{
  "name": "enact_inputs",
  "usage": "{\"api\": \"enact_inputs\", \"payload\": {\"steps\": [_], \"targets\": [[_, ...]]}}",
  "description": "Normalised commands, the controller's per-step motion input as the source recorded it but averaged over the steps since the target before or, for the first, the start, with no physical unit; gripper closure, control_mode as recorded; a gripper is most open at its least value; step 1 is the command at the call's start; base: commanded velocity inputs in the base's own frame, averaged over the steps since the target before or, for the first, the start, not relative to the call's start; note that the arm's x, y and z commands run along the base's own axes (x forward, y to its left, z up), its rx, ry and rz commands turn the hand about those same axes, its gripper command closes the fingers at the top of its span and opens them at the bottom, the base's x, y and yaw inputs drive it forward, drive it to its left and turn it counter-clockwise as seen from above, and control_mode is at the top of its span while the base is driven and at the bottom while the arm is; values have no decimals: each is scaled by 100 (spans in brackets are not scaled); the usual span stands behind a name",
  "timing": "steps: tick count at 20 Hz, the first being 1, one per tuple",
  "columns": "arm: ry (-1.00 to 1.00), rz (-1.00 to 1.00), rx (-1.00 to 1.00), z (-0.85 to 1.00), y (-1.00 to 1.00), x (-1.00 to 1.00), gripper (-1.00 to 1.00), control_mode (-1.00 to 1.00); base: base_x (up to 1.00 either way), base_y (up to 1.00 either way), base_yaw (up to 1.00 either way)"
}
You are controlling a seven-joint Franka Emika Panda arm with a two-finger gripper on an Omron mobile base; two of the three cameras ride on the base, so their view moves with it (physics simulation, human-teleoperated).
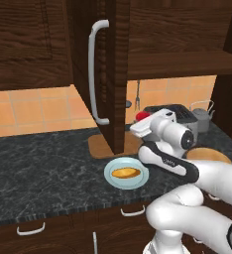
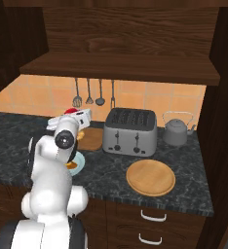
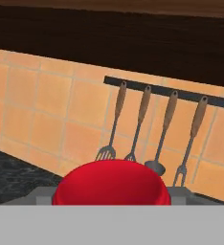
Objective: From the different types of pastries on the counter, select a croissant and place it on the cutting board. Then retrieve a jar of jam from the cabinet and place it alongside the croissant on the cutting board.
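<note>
Jar of jam [image 3: 111, 183]: only the red lid shows in the hand view, body cut off by the bottom band. In the left base view just a red sliver past the gripper [image 1: 141, 124]; fingertips hidden behind the hand there. Cutting board [image 1: 100, 146] mostly covered by the open cabinet [image 1: 108, 74] door and the arm. Croissant: in plain sight on the plate in the left base view. Toaster [image 1: 180, 113] half hidden behind the wrist. Plate [image 2: 77, 165] largely blocked by the arm in the right base view.
</note>
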Motion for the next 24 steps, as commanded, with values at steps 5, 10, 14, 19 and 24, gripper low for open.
{"api": "enact_inputs", "payload": {"steps": [5, 10, 14, 19, 24], "targets": [[13, 10, 0, -100, 44, 31, 100, -100, 0, 0, 0], [1, 1, 1, -53, 28, 45, 100, -100, 0, 0, 0], [14, -12, -1, -68, 1, 54, 100, -100, 0, 0, 0], [17, -19, 0, -90, 21, 74, 100, -100, 0, 0, 0], [2, -15, 1, -27, 30, 62, 100, -100, 0, 0, 0]]}}
